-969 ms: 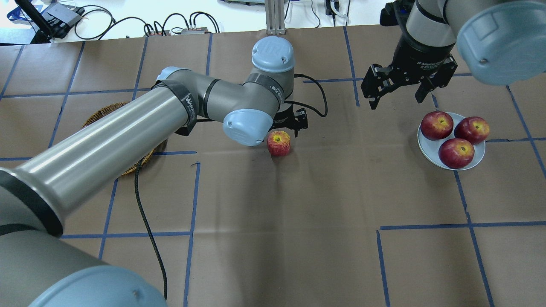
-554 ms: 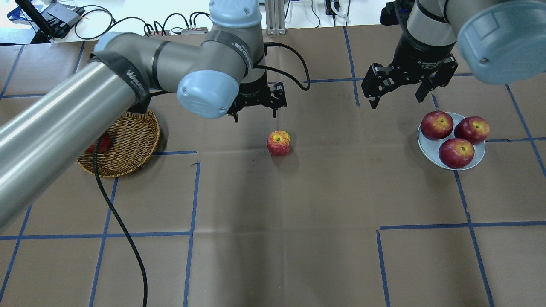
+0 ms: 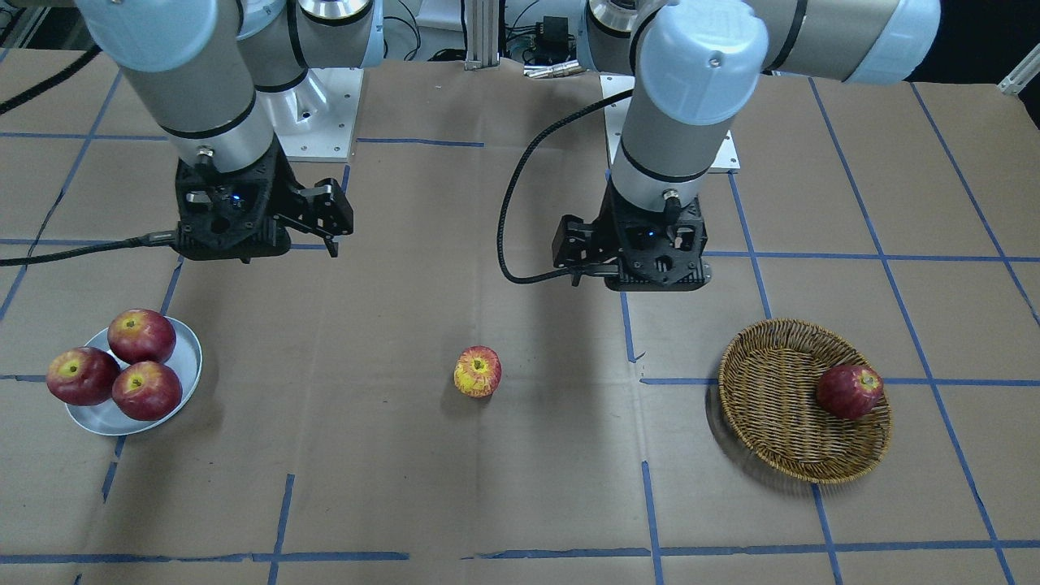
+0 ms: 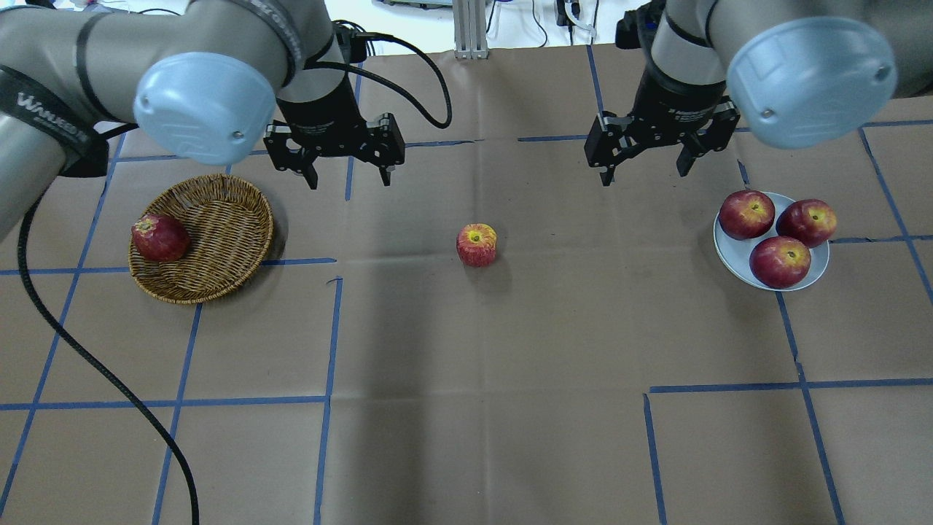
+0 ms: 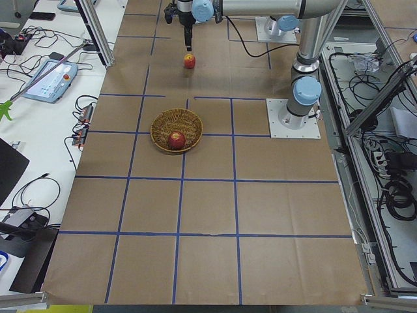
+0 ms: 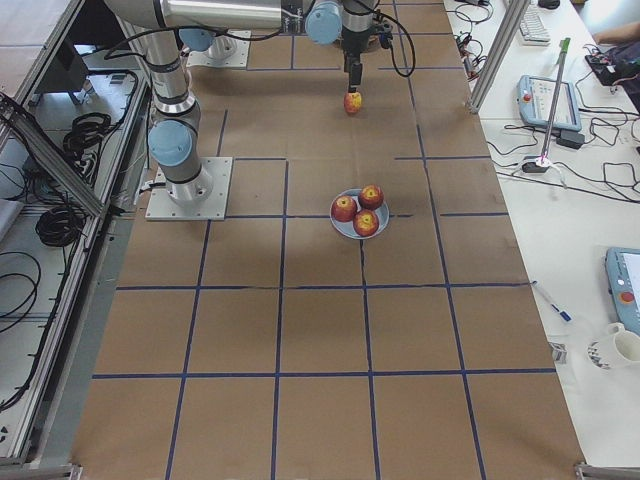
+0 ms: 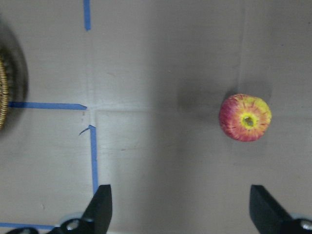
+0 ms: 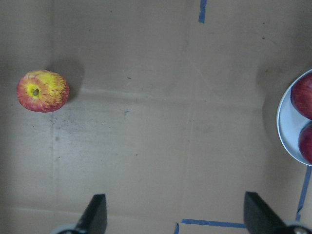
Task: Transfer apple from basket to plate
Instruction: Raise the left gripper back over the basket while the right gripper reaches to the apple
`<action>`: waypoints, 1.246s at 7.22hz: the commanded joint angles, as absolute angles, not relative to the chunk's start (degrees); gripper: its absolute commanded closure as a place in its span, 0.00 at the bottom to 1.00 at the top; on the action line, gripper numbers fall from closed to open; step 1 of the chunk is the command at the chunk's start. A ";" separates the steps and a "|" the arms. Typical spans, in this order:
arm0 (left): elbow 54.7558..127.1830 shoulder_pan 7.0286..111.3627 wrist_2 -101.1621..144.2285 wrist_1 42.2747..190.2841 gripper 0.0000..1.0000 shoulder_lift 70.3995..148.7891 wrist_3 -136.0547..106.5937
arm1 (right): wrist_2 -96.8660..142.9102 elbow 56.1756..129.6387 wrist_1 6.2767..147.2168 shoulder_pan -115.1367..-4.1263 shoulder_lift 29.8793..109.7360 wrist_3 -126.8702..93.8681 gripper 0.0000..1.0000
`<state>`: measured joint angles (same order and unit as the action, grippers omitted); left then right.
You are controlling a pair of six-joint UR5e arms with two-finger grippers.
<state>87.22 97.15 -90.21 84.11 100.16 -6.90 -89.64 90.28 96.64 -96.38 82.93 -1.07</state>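
You had both pairs of fingers spread wide with nothing between them. On your left gripper [image 4: 348, 179] the fingers [image 7: 101, 208] hung above bare table [image 4: 466, 408]. The right gripper [image 4: 646, 175] was just as open and just as empty, raised off the table near the plate [image 4: 732, 254].

The apple [image 4: 477, 244] was in neither place the task names. It sat on the table, stem hollow up, between the basket [image 4: 240, 219] and the plate and well apart from both. From either gripper it lay sideways, toward the table's middle. The left gripper looked a little nearer, but the plate was on the right gripper's side, so I would judge the right gripper the one to fetch it. Being round, the apple offered no axis to line up with, and a straight drop from above should do.

The right wrist camera showed you the apple outside the span of its fingers, on the side away from the plate, so that gripper needed a sideways shift first. The overhead and front cameras showed the dark red apple [image 4: 159, 237] lying in the basket and all of the three red apples [image 4: 780, 261] crowding the plate, which left little bare room.
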 commanded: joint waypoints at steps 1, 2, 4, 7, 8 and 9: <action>87.63 90.99 -90.35 85.08 0.01 98.61 0.50 | -89.56 90.18 104.12 -103.50 77.55 -10.07 0.00; 87.63 89.40 -90.44 85.08 0.01 98.70 1.14 | -89.65 90.18 107.54 -106.67 75.17 -14.20 0.00; 87.63 88.51 -90.61 85.25 0.01 98.96 1.23 | -89.82 90.18 114.58 -110.90 68.85 -19.84 0.00; 86.15 88.59 -90.70 85.61 0.01 99.40 0.71 | -90.26 90.35 120.66 -111.80 62.25 -20.04 0.00; 86.13 88.59 -90.79 85.69 0.01 99.23 0.70 | -90.26 90.44 123.28 -111.80 59.79 -20.04 0.00; 87.35 88.68 -90.79 85.87 0.01 98.18 0.70 | -90.35 90.53 125.31 -111.88 57.85 -19.95 0.00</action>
